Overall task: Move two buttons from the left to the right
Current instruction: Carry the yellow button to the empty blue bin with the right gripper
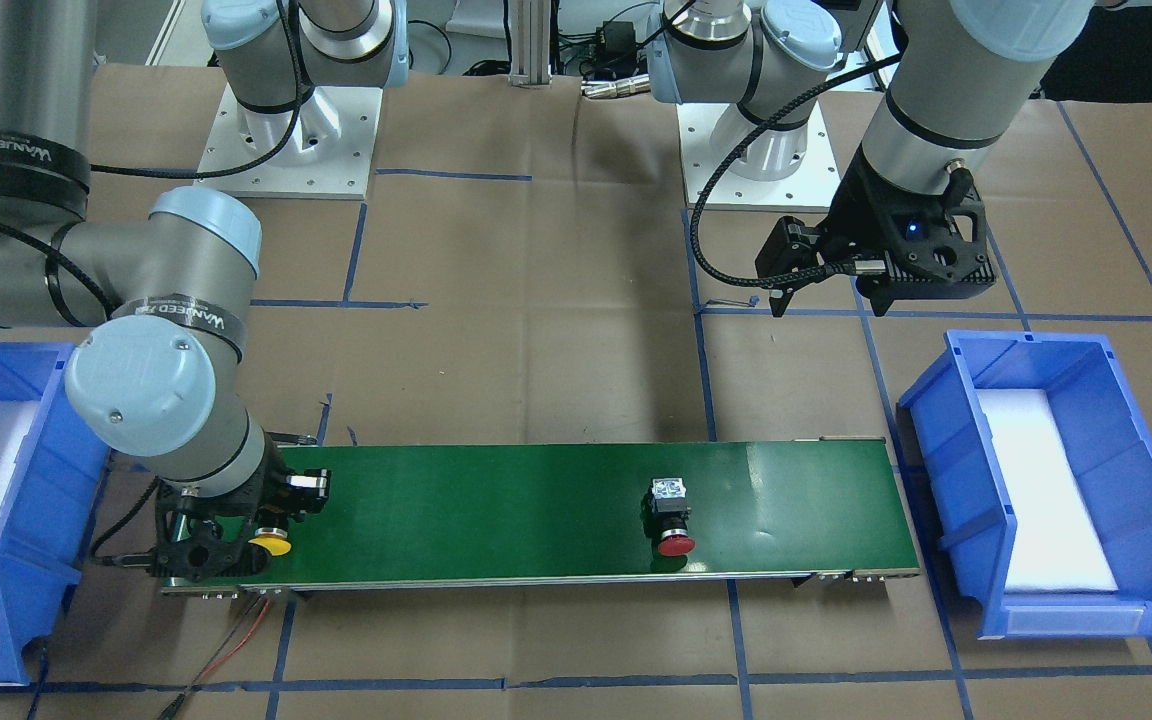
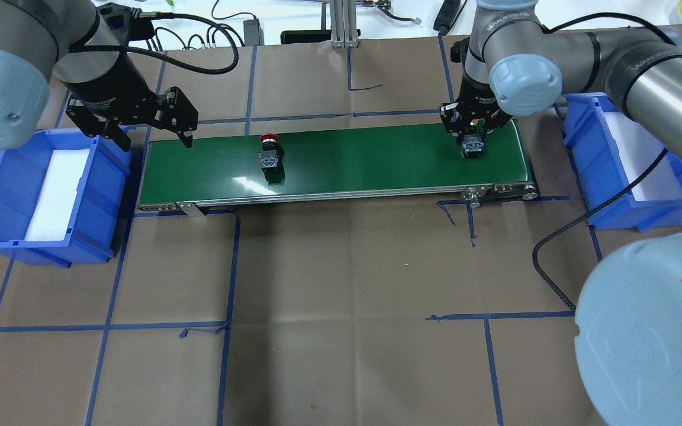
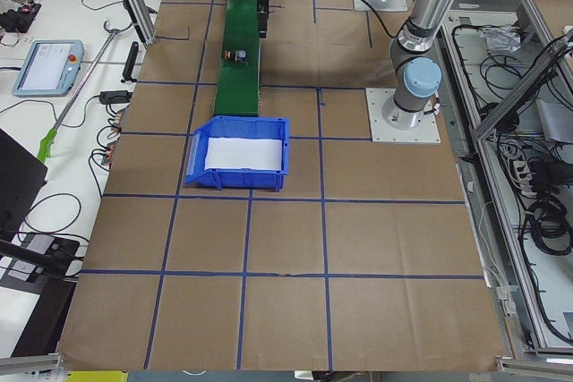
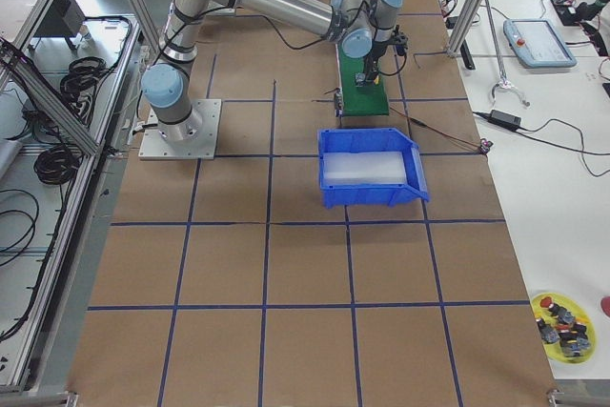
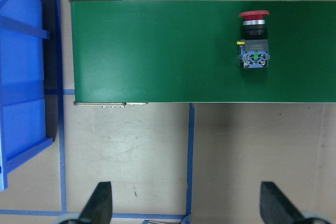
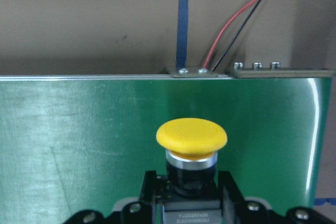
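Note:
The yellow button (image 6: 191,140) lies on its side at the right end of the green belt (image 2: 364,160), its cap (image 1: 271,546) facing the belt's far edge. My right gripper (image 2: 472,137) is down over it, fingers pressed on both sides of its black body. The red button (image 2: 270,155) lies on its side on the left part of the belt, also seen in the left wrist view (image 5: 254,40). My left gripper (image 2: 154,137) hovers open over the table beside the belt's left part, holding nothing.
A blue bin (image 2: 3,195) with a white liner stands off the belt's left end, and another blue bin (image 2: 584,133) off its right end. Red and black wires (image 1: 236,640) trail from the belt's right end. Brown table paper with blue tape lines surrounds the belt.

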Motion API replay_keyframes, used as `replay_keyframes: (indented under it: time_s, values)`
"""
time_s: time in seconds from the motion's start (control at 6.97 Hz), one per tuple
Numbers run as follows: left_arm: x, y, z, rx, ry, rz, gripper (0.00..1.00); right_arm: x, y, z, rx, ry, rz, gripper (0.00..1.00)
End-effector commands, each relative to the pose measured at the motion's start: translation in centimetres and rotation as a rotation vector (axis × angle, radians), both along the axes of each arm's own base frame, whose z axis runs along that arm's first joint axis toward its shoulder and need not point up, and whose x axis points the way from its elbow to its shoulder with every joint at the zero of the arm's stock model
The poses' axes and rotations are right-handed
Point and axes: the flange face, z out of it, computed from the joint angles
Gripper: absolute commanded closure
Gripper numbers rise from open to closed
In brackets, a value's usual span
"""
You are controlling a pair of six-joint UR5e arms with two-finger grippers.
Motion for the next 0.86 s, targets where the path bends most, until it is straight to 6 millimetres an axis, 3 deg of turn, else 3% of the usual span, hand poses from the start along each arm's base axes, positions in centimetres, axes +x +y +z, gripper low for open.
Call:
replay_keyframes:
  time_s: [0.0,0.14,0.29,0.43,0.57,0.72]
  values:
    - [0.0,0.1,0.1,-0.002,0.001,0.000,0.00,-5.1,0.1,6.5,-0.012,0.030,-0.009,0.95]
    - [0.0,0.1,0.1,-0.002,0.001,0.000,0.00,-10.5,0.5,10.4,-0.052,0.030,-0.048,0.94]
    - [0.0,0.1,0.1,-0.002,0.001,0.000,0.00,-15.6,1.7,12.5,-0.068,0.033,-0.016,0.94]
    - [0.0,0.1,0.1,-0.002,0.001,0.000,0.00,-18.4,2.8,13.7,-0.072,0.048,0.054,0.94]
    - [0.0,0.1,0.1,-0.002,0.001,0.000,0.00,-22.3,4.9,13.3,-0.044,0.061,0.054,0.95]
    - [0.0,0.1,0.1,-0.002,0.004,0.000,0.00,-26.5,7.6,11.5,-0.017,0.042,0.027,0.95]
